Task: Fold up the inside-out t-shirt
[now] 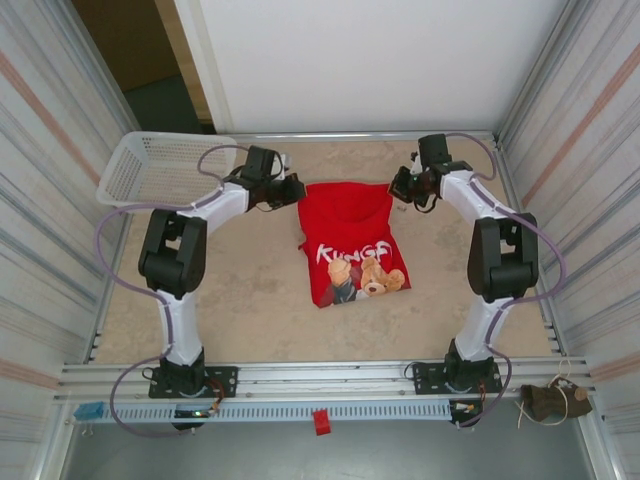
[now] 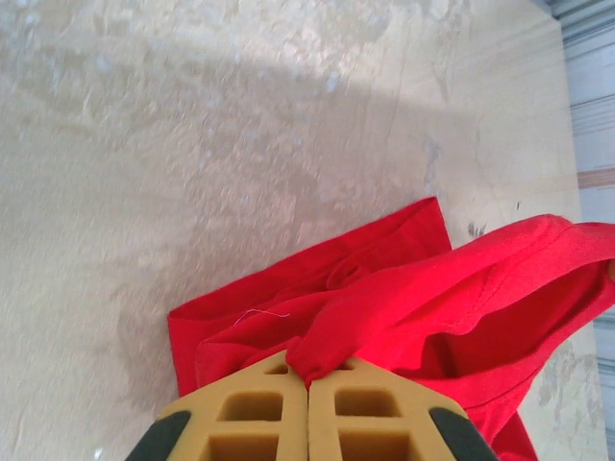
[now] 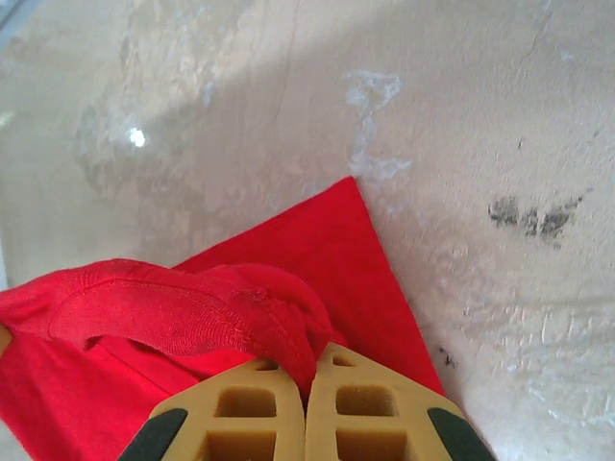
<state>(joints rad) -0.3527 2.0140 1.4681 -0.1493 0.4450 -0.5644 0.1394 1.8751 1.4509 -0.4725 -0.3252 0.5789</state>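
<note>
The red t-shirt lies in the middle of the table, white lettering and a bear print on its near part. Its far edge is lifted between the two arms. My left gripper is shut on the shirt's far left corner; in the left wrist view the red cloth bunches into the closed tan fingers. My right gripper is shut on the far right corner, where a hemmed fold of the shirt runs into its closed fingers. A lower layer of the shirt lies flat on the table beneath both.
A white mesh basket stands at the far left corner of the table. Ribbed walls close in left and right. Bare beige tabletop surrounds the shirt.
</note>
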